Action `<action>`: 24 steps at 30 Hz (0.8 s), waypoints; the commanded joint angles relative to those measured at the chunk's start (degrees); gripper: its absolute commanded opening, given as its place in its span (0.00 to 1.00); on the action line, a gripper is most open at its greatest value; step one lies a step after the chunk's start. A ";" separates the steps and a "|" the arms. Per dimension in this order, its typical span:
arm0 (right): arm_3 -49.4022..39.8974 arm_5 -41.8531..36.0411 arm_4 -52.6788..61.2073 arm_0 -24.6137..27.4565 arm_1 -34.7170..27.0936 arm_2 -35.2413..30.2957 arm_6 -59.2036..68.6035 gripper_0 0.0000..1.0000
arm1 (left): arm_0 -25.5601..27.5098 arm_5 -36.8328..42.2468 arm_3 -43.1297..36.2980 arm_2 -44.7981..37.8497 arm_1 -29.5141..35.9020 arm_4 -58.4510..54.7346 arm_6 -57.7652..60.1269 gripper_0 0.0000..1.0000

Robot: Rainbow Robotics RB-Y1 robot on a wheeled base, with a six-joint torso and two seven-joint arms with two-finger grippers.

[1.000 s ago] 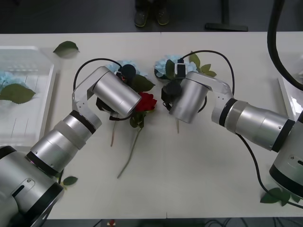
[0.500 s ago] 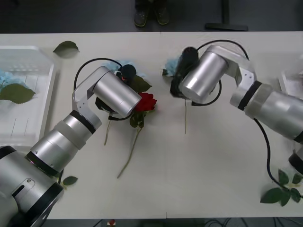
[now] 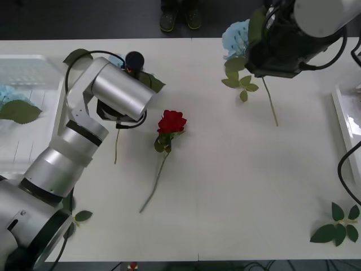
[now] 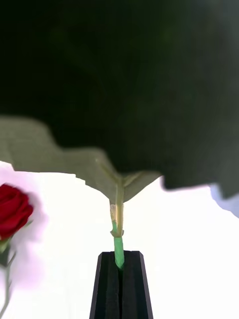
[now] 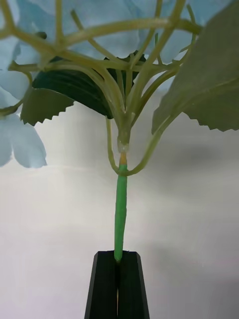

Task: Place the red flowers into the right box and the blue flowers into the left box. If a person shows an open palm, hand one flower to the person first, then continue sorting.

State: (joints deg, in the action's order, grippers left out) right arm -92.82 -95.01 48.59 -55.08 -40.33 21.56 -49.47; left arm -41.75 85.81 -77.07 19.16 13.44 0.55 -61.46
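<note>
You are looking down on a white table (image 3: 237, 186) with the left box (image 3: 39, 68) at its left edge and the rim of the right box (image 3: 340, 116) at its right edge. Blue petals and a leaf already lie in the left box.

Your left arm reaches over the table's left half, just beside the left box. Its left gripper (image 5: 118, 286) is clamped on the green stem of a blue flower (image 5: 119, 209), the bloom spreading beyond the fingertips. That flower's stem hangs toward you below the wrist in the front view. The left box lies just to the arm's left, so a short sideways carry looks enough.

Your right arm is raised at the far right. Its right gripper (image 4: 119, 286) is pinched on the stem of a second blue flower (image 3: 236, 35), whose stem trails toward the near edge. This one's home, the right box, is close by, at the table's right edge.

One red rose (image 3: 171, 121) lies between the arms, bloom away from you, stem running toward you and slightly left. It is nearer the left arm.
</note>
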 commanded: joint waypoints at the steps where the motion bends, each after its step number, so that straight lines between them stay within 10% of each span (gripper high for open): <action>1: -5.88 -3.52 4.05 -1.00 -3.62 -6.79 -7.75 0.00 | -1.05 5.95 -9.42 -0.62 7.13 -0.38 -2.17 0.00; 11: -14.49 0.88 19.61 3.75 -13.20 -19.53 -22.25 0.00 | 3.78 18.16 -24.27 -2.11 28.13 -9.87 -3.32 0.00; 24: -29.52 39.99 31.12 29.94 -16.71 -30.34 -36.22 0.00 | 12.13 11.22 -20.32 -3.52 42.55 -12.77 -7.45 0.00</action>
State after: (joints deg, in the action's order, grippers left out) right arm -119.68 -58.36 79.52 -26.54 -56.07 -10.40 -82.46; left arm -28.70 98.62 -100.08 17.38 55.37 -12.51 -69.26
